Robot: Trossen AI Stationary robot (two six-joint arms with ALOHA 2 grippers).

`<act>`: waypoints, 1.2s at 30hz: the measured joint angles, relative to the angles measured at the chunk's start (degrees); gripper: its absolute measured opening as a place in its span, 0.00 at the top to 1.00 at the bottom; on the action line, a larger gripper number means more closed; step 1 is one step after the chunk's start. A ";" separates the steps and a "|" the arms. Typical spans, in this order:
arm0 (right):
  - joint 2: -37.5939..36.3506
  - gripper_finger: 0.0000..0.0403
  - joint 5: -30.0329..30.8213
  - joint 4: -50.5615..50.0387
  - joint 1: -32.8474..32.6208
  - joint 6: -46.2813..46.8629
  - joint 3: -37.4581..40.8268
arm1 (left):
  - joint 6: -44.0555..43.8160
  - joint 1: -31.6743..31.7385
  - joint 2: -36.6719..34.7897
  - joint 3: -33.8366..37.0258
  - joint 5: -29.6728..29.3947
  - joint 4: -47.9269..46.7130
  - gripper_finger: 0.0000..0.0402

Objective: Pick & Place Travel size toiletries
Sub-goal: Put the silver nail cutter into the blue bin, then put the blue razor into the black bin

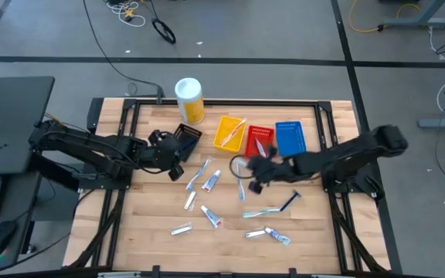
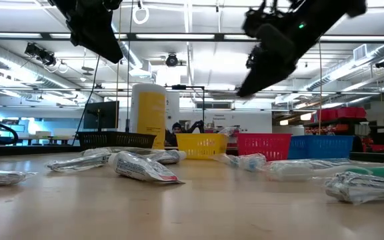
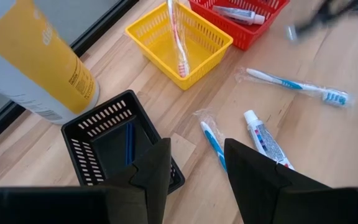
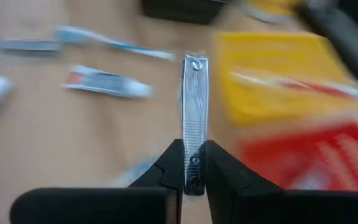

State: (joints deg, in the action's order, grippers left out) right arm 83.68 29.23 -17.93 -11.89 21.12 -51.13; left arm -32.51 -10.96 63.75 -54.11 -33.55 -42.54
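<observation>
My right gripper is shut on a silver nail clipper and hangs above the table's middle, in front of the red tray. My left gripper stands open over the near corner of the black tray, touching nothing. Small white toothpaste tubes and wrapped toothbrushes lie flat and scattered on the wooden table, with a dark razor among them. A pink toothbrush lies in the yellow tray, and a tube in the red one. My right gripper pinches the nail clipper's near end between its two fingers. The clipper lies along the fingers and sticks straight out beyond them. It is lifted clear of the table and slants downward with the gripper.
A tall yellow canister with a white lid stands at the far edge beside the black tray. Yellow, red and blue trays sit in a row along the far side. The table's near strip holds several loose tubes.
</observation>
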 joint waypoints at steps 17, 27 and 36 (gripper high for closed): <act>-12.32 0.89 7.57 -36.62 12.15 21.31 7.65 | -0.02 0.00 0.00 0.00 -0.06 0.01 0.60; -12.28 0.78 3.82 -31.14 23.71 13.06 13.31 | -0.02 0.00 0.00 0.00 0.02 0.00 0.60; -12.28 0.61 3.29 -26.79 25.81 8.36 13.31 | -0.02 0.00 0.00 0.00 -0.04 0.00 0.60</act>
State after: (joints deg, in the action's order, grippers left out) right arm 71.40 32.52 -44.72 13.92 29.48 -37.82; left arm -32.53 -10.96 63.75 -54.11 -33.58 -42.54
